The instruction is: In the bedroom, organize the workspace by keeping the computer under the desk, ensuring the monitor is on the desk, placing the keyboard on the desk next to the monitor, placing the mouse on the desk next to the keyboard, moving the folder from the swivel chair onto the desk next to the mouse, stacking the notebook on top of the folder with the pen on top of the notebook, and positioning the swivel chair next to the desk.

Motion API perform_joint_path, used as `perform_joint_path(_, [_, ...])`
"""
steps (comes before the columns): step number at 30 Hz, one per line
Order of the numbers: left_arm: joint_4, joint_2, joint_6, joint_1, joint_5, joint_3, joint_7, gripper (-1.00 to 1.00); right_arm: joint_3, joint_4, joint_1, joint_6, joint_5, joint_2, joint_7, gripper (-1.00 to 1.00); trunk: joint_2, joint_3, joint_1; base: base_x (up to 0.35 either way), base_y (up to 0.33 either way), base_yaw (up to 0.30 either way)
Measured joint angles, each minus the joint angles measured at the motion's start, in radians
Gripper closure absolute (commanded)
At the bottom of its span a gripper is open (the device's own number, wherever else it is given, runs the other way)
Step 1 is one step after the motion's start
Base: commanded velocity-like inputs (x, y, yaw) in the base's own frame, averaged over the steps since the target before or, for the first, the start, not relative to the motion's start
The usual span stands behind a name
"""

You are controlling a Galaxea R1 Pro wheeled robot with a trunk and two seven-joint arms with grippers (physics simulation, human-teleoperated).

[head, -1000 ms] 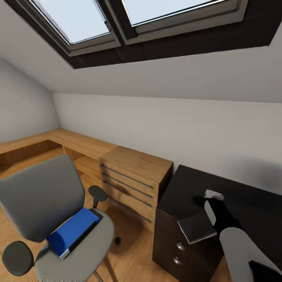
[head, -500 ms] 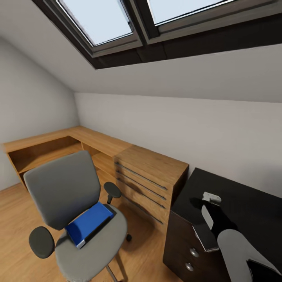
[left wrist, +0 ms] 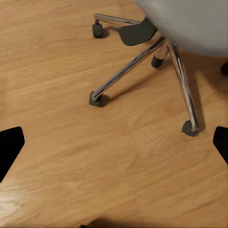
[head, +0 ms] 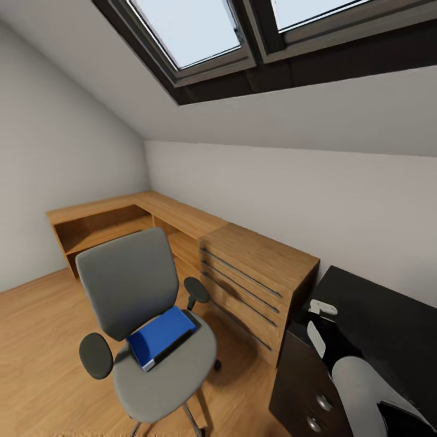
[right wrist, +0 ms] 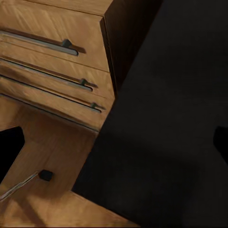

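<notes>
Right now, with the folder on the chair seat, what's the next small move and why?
Probably bring the left arm over toward the blue folder. It lies flat on the swivel chair seat, not yet on the black desk. The left wrist view looks at the wood floor and the chair's chrome base, so that gripper, jaws wide apart and empty, sits high over the floor beside the chair.

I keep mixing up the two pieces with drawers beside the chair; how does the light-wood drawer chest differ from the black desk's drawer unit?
The light-wood drawer chest has warm oak-coloured fronts, while the glossy black desk's drawer unit is near black. The chest carries long slim horizontal bar handles; the black unit has small round silver knobs. The chest stands nearer the grey swivel chair. They stand side by side along the white wall.
</notes>
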Motion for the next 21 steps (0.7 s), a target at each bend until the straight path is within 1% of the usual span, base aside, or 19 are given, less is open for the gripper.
perform_joint_path(4, [0.000, 0.000, 0.000, 0.000, 0.001, 0.000, 0.000, -1.00, 0.000, 0.010, 0.000, -0.014, 0.000, 0.000, 0.000, -1.00, 0.000, -0.003, 0.000, 0.000, 0.000, 0.258])
perform_joint_path(9, [0.000, 0.000, 0.000, 0.000, 0.001, 0.000, 0.000, -1.00, 0.002, 0.044, 0.000, -0.078, -0.001, 0.001, 0.000, -1.00, 0.000, -0.007, 0.000, 0.000, 0.000, 0.258])
perform_joint_path(13, [0.000, 0.000, 0.000, 0.000, 0.001, 0.000, 0.000, -1.00, 0.017, 0.076, 0.000, -0.138, 0.002, 0.001, 0.000, -1.00, 0.000, -0.010, 0.000, 0.000, 0.000, 0.257])
perform_joint_path(16, [0.000, 0.002, 0.000, 0.000, 0.001, 0.000, 0.000, -1.00, 0.024, 0.090, 0.000, -0.163, 0.002, 0.002, 0.000, -1.00, 0.000, -0.012, 0.000, 0.000, 0.000, 0.249])
perform_joint_path(21, [0.000, 0.003, 0.000, 0.000, 0.001, 0.000, 0.000, -1.00, 0.027, 0.101, 0.000, -0.178, 0.002, 0.002, 0.000, -1.00, 0.000, -0.017, 0.000, 0.000, 0.000, 0.229])
